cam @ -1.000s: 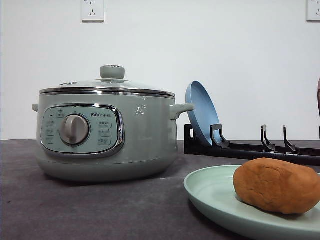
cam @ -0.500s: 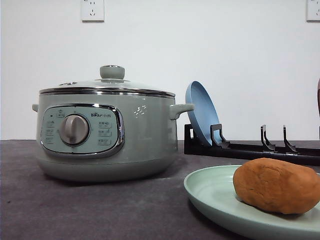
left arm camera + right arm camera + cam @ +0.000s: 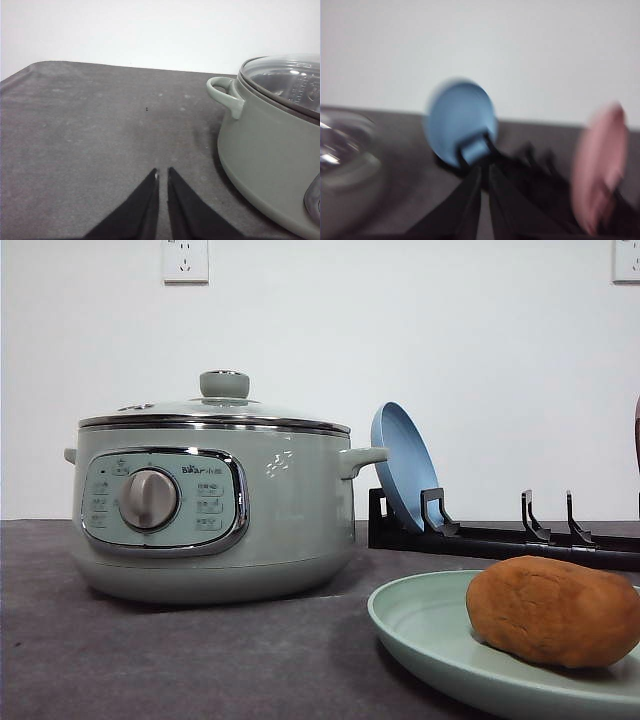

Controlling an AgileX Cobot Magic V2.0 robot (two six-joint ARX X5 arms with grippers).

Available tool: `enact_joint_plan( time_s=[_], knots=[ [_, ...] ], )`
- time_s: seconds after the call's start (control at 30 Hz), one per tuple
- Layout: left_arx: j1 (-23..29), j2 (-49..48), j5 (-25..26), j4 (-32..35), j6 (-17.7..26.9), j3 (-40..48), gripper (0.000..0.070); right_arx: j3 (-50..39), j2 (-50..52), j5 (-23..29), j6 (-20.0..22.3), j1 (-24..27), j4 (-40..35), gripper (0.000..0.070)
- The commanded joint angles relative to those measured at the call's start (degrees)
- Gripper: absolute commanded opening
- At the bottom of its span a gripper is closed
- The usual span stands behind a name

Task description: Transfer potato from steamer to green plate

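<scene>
The potato (image 3: pixel 553 612) lies on the green plate (image 3: pixel 420 625) at the near right of the table, nothing touching it. The steamer (image 3: pixel 215 510) stands at the left with its glass lid (image 3: pixel 222 408) on. In the left wrist view my left gripper (image 3: pixel 162 173) is shut and empty, low over the bare grey table, with the steamer (image 3: pixel 265 150) and its side handle (image 3: pixel 225 95) off to one side. My right gripper (image 3: pixel 485 169) is shut and empty in a motion-blurred picture, pointing toward the rack.
A blue plate (image 3: pixel 400 465) stands on edge in a black rack (image 3: pixel 500 535) behind the green plate. The right wrist view shows that blue plate (image 3: pixel 460 122), a pink plate (image 3: pixel 600 165) in the rack, and the blurred glass lid (image 3: pixel 342 150). Grey cloth (image 3: pixel 90 130) covers the table.
</scene>
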State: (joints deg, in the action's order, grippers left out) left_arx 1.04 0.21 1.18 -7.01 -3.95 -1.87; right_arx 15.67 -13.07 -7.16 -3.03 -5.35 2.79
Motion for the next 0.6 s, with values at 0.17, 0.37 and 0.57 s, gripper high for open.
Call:
enact_joint_plan(
  time_s=[0.17, 0.37, 0.57],
  knots=[
    [0.0, 0.0, -0.4, 0.7, 0.4, 1.2, 0.0025, -9.1, 5.9, 1.8, 0.9, 2.9, -0.6, 0.002],
    [0.0, 0.0, -0.4, 0.7, 0.4, 1.2, 0.0025, -14.4, 9.8, 1.7, 0.7, 5.4, -0.2, 0.002],
    [0.0, 0.0, -0.4, 0.7, 0.4, 1.2, 0.0025, -15.0, 12.9, 5.4, 0.7, 5.6, 6.5, 0.002]
  ],
)
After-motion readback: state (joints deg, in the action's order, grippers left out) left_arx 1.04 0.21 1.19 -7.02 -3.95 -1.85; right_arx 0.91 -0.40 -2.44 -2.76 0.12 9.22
